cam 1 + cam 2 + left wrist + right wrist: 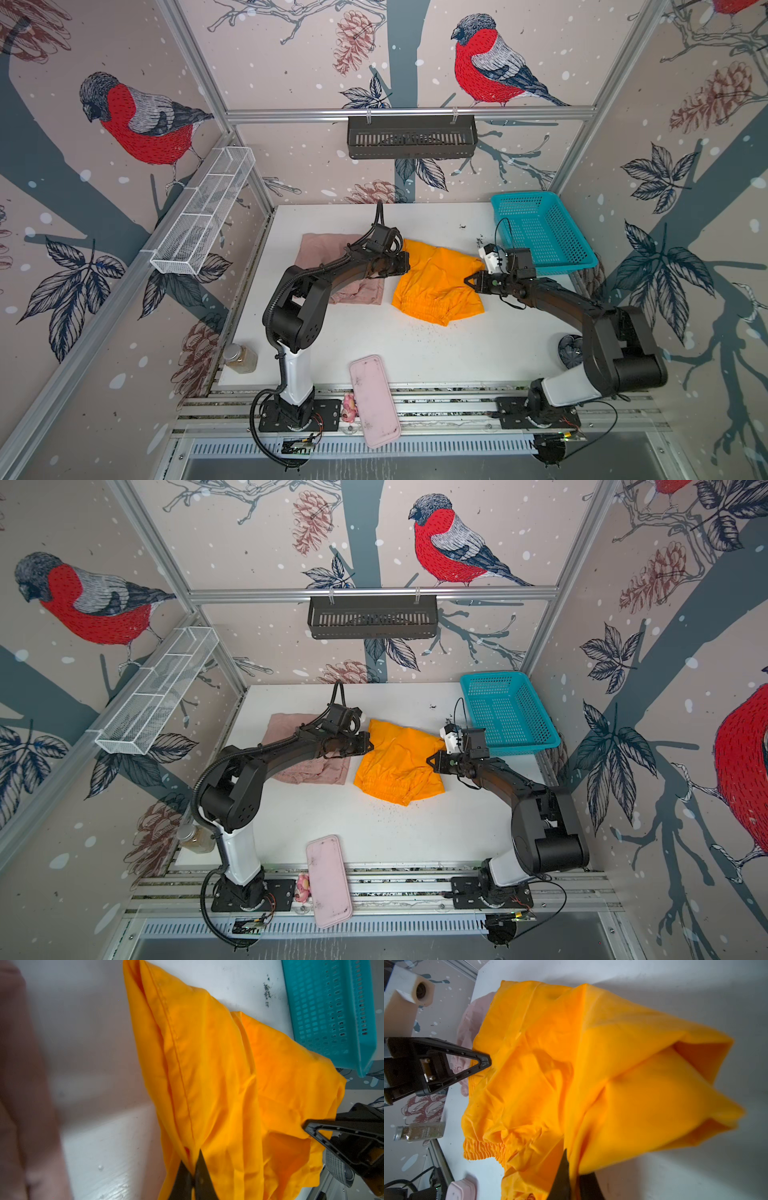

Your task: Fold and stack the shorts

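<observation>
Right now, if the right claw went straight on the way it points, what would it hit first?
The right gripper is shut on the bright orange cloth shorts, so more of that cloth comes first. Beyond, roughly in line, sits the left gripper, though depth is unclear.

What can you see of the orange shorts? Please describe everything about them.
The orange shorts are bright, thin, smooth cloth with a gathered elastic waistband and a stitched seam. They lie unfolded and wrinkled on the white table, beside the pink shorts. The left gripper pinches one side, the right gripper the opposite side.
</observation>
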`<state>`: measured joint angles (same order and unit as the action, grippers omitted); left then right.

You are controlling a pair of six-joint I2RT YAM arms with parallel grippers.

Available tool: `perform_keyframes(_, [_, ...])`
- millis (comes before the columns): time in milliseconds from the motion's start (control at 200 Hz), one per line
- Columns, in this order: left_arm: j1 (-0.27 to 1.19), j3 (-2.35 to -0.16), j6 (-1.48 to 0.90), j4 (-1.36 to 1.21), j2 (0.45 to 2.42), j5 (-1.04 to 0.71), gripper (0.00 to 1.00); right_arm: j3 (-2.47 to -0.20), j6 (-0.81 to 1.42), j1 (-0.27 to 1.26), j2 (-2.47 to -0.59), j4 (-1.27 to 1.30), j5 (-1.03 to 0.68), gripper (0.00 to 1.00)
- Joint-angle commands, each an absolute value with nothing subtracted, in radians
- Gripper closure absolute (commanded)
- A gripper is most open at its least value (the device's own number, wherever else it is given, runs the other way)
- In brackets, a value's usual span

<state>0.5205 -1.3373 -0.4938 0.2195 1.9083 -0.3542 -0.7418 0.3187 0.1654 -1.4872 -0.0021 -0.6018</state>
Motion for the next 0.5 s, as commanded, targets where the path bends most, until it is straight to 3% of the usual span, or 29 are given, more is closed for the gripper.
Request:
perform_keyframes(0, [0.509,-1.421,-0.399,0.454,1.882,-0.316,1.0,-0.774,0.391,0.223,-1.45,-0.023,-0.552,0.97])
perform_keyframes(225, [0.362,-1.535,-0.273,0.673,1.812,-0.269,1.0,-0.869,0.508,0.403,-1.469,0.073,-0.488,0.98])
perform_keyframes(495, [0.154,-1.602,-0.199,0.781,1.712,-0.125,1.0,-1.131,0.545,0.582,-1.693,0.181,-0.497,0.98])
